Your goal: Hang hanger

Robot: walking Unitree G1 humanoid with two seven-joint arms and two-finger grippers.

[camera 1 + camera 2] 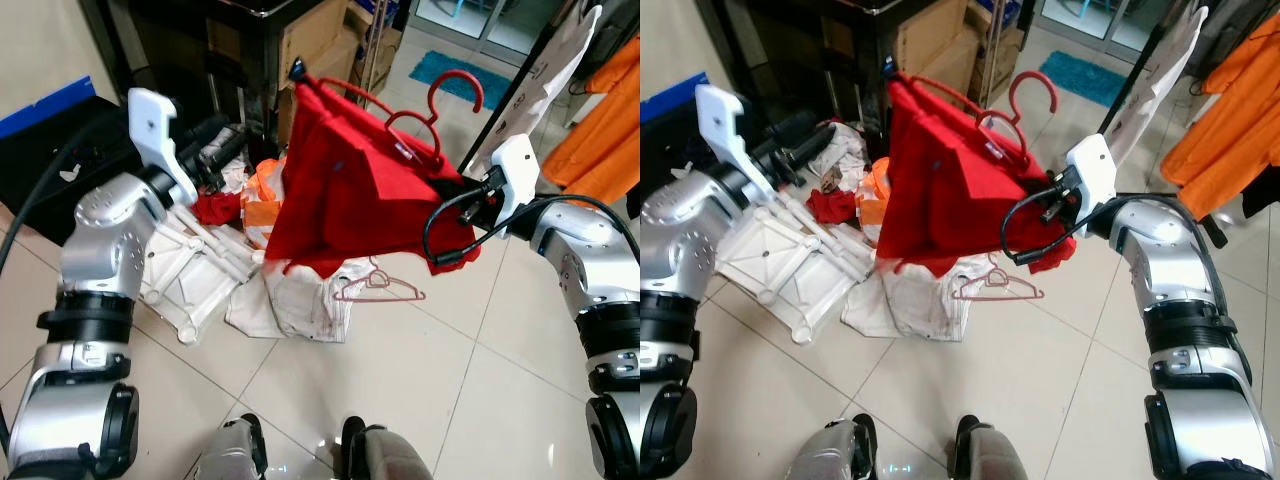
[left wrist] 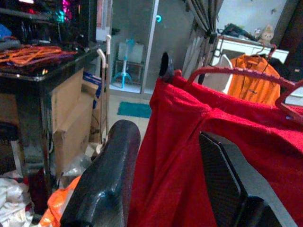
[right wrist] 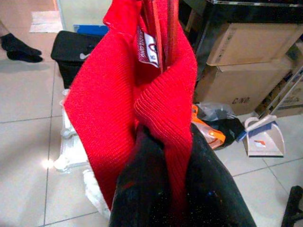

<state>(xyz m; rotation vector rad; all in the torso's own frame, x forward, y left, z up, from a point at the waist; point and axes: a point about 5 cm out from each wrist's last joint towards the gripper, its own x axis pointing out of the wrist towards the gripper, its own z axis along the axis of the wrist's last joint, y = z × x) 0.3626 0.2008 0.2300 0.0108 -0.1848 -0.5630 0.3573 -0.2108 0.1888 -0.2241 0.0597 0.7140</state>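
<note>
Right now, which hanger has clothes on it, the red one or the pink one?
The red hanger does: the red garment hangs on it, pinched by the right gripper. The pink hanger lies bare on the floor beside the white cloth.

A red hanger (image 1: 440, 105) was held up in the air above the floor, tilted, its hook pointing up and away. A red knitted garment (image 1: 350, 190) was draped over it, hanging down in folds, with a small white label seen near the neck. One arm of the hanger stuck out bare at the garment's upper left corner.
</note>
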